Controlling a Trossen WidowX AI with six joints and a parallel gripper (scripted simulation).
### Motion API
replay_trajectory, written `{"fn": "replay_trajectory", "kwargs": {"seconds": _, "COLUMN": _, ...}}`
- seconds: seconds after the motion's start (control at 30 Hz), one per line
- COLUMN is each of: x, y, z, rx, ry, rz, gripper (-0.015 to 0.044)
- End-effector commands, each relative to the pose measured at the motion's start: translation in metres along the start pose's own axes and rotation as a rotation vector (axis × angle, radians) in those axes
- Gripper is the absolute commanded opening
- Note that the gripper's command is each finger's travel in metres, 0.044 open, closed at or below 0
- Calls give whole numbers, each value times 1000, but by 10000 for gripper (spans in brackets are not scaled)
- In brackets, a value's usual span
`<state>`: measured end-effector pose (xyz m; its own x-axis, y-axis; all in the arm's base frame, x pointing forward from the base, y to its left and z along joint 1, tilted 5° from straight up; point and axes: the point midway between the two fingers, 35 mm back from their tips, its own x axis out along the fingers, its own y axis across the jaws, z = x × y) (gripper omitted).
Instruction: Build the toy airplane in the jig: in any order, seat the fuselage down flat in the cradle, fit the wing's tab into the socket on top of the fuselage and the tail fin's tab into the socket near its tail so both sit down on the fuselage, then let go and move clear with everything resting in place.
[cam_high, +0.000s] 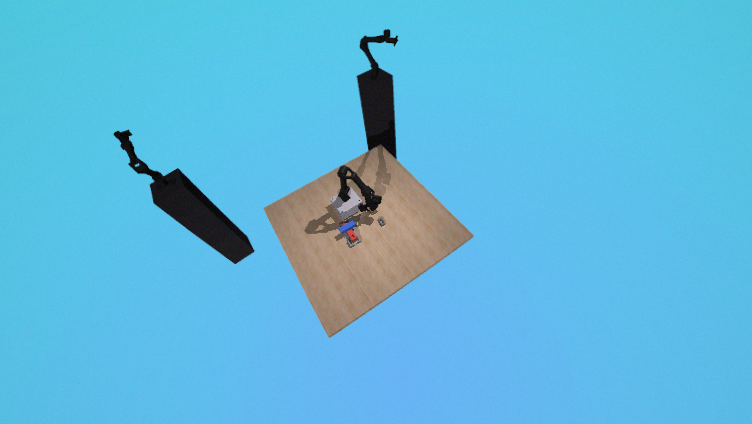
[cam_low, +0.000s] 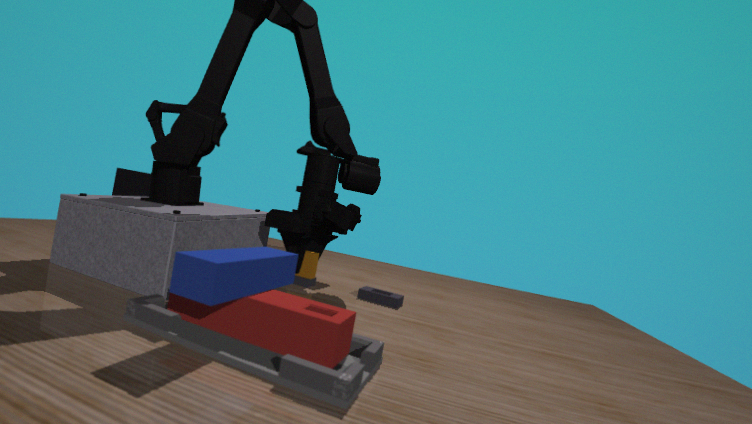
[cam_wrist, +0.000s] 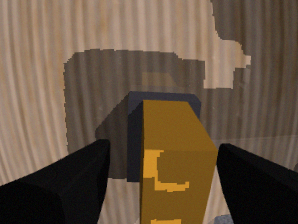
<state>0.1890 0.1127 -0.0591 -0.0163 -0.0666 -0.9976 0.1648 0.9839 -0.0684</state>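
Observation:
The red fuselage (cam_high: 352, 236) (cam_low: 273, 321) lies in the grey cradle (cam_low: 226, 347); its tail socket (cam_low: 322, 310) shows empty. The blue wing (cam_high: 347, 227) (cam_low: 236, 271) lies across the fuselage's top, away from that socket; its tab is hidden. The yellow tail fin (cam_low: 310, 263) (cam_wrist: 182, 127) stands upright in a dark holder (cam_low: 304, 281) (cam_wrist: 134, 150). My gripper (cam_low: 308, 260) (cam_wrist: 165, 152) points down with its fingers partly apart, one on either side of the fin. In the wrist view a gap shows at the left finger, while the right finger looks close to the fin.
A dark slotted block (cam_high: 381, 221) (cam_low: 380, 299) sits on the wooden table (cam_high: 400, 258) to the right of the fin. The grey base box (cam_low: 110, 242) under my arm stands behind the cradle. Two black pillars (cam_high: 200, 215) (cam_high: 376, 105) with other arms stand outside the table.

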Motion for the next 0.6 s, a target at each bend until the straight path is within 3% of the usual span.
{"fn": "replay_trajectory", "kwargs": {"seconds": 0.0, "x": 0, "y": 0, "z": 0, "rx": -6, "ry": 2, "rz": 3, "gripper": 125}}
{"fn": "replay_trajectory", "kwargs": {"seconds": 0.07, "x": 0, "y": 0, "z": 0, "rx": -6, "ry": 2, "rz": 3, "gripper": 72}}
{"fn": "replay_trajectory", "kwargs": {"seconds": 0.33, "x": 0, "y": 0, "z": 0, "rx": -6, "ry": 2, "rz": 3, "gripper": 0}}
{"fn": "replay_trajectory", "kwargs": {"seconds": 0.57, "x": -7, "y": 0, "z": 0, "rx": -7, "ry": 13, "rz": -4, "gripper": 0}}
